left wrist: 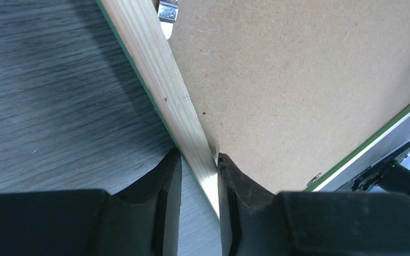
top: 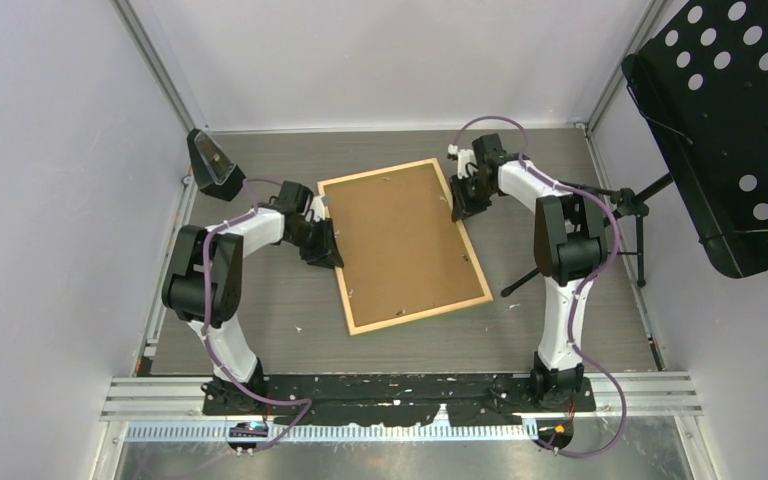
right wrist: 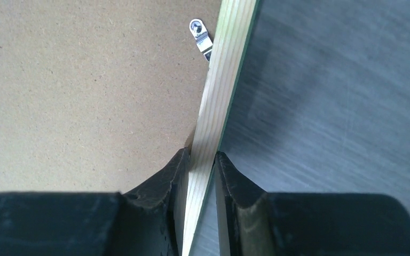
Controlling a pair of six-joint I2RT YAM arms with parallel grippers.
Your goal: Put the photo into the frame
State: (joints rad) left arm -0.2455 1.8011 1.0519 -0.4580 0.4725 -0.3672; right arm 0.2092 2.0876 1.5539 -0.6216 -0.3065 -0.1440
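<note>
Thin rectangular light-wood frame (top: 420, 313), green-faced, back up. The right gripper (right wrist: 202, 152) pinches its right edge. The left gripper (left wrist: 197, 156) straddles its left edge, grip uncertain. Grey table (top: 260, 340) shows all round the frame.

Soft, even light from above keeps the overhead view bright and sharp, with only faint shadows on the desk (top: 440, 345). In both wrist views the black jaws blur into featureless dark, and the frame (left wrist: 163, 80) drops a soft shadow alongside its rail.
</note>
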